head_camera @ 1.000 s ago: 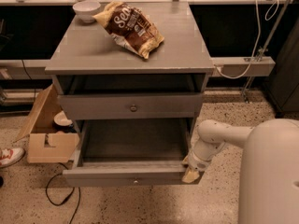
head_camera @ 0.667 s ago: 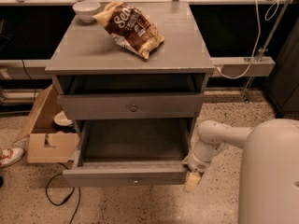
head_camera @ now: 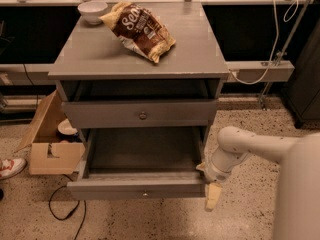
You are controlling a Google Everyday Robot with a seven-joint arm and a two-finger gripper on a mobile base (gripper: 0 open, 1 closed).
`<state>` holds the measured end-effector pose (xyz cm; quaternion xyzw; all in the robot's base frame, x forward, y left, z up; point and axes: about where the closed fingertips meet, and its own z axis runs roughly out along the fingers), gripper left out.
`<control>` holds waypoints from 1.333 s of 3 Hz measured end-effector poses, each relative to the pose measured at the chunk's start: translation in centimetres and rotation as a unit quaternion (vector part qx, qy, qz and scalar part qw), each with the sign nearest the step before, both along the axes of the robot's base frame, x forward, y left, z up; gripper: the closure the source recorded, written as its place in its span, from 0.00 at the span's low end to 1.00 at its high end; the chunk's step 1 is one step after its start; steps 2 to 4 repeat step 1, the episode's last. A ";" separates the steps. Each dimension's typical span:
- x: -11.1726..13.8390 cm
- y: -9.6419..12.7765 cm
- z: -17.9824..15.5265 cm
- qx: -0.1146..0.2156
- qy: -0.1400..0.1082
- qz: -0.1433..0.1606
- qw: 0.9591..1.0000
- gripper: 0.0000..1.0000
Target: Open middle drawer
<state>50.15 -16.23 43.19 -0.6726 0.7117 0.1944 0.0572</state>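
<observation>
The middle drawer (head_camera: pixel 137 188) of the gray cabinet is pulled well out, its inside bare, with a small round knob (head_camera: pixel 145 194) at the centre of its front. My gripper (head_camera: pixel 212 193) hangs just off the drawer's right front corner, beside the front panel and pointing down toward the floor. The white arm (head_camera: pixel 250 146) reaches in from the right. The drawer above (head_camera: pixel 142 115) is pushed in, and a dark gap shows over it.
A chip bag (head_camera: pixel 140 29) and a white bowl (head_camera: pixel 92 10) lie on the cabinet top (head_camera: pixel 200 54). An open cardboard box (head_camera: pixel 50 149) stands on the floor at left, with a cable (head_camera: pixel 65 204) and a shoe (head_camera: pixel 10 166). A rail with a white cord (head_camera: pixel 260 71) runs at right.
The gripper has slipped a little up and to the right, off the drawer's right front corner. The drawer stays pulled out as before.
</observation>
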 end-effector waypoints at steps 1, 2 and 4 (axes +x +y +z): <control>-1.0 -0.7 6.5 0.038 -0.066 0.046 0.996 0.00; -1.0 -0.7 6.5 0.038 -0.066 0.046 0.996 0.00; -1.0 -0.7 6.5 0.038 -0.066 0.046 0.996 0.00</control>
